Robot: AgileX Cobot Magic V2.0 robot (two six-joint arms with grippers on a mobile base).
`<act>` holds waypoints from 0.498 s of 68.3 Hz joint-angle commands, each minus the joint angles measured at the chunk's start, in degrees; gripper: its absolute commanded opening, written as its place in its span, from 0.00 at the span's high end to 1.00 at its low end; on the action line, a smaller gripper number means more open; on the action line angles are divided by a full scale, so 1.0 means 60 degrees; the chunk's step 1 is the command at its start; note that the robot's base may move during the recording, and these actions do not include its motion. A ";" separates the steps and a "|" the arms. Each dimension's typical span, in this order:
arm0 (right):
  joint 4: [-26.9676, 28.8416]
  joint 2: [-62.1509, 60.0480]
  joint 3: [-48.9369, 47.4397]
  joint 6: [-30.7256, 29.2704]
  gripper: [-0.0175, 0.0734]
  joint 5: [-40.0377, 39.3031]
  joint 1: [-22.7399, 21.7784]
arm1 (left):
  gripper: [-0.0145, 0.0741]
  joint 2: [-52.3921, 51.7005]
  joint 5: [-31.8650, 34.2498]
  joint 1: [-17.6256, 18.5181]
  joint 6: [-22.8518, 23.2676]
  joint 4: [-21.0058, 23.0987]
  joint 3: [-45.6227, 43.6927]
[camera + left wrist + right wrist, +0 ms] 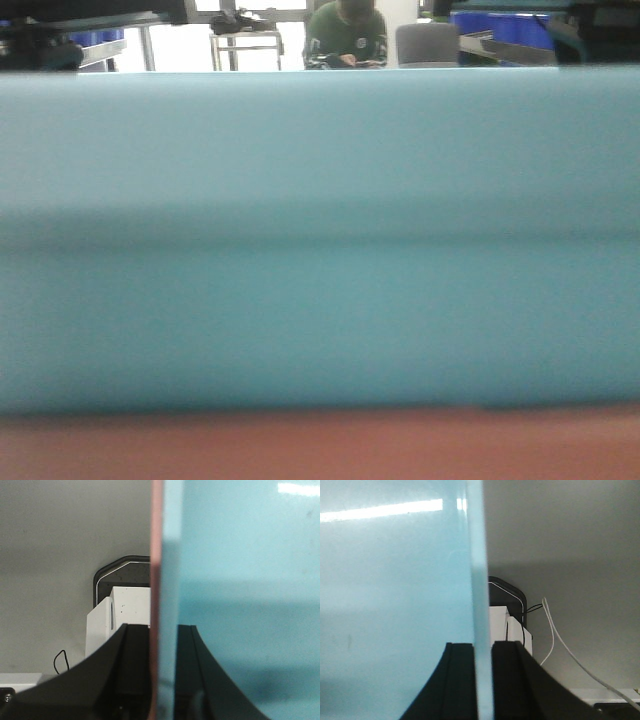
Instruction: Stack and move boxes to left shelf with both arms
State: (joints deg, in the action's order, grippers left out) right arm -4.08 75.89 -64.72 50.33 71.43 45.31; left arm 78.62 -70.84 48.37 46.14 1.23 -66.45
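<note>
The left gripper (163,675) is squeezed tight on the side walls of the pink box (156,570) and the blue box (240,580), pressed together. The right gripper (482,675) pinches the blue box's other wall. Far behind sits a person (345,35).

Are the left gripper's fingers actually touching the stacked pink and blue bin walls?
Touching. Left wrist view: the black fingers clamp the salmon pink plastic bin's wall and the light blue plastic bin's wall from both sides, with no gap.
</note>
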 commanded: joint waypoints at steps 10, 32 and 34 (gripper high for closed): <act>-0.0257 -0.0337 -0.0262 -0.0003 0.73 0.0455 -0.0001 | 0.85 -0.0368 -0.1001 0.0064 0.0072 0.0138 -0.0273; -0.0257 -0.0337 -0.0262 -0.0003 0.73 0.0455 -0.0001 | 0.85 -0.0368 -0.1001 0.0064 0.0072 0.0138 -0.0273; -0.0257 -0.0337 -0.0262 -0.0003 0.73 0.0455 -0.0001 | 0.85 -0.0368 -0.1001 0.0064 0.0072 0.0138 -0.0273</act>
State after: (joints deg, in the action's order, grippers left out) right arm -4.08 75.89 -64.72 50.33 71.43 45.31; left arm 78.62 -70.84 48.37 46.14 1.23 -66.45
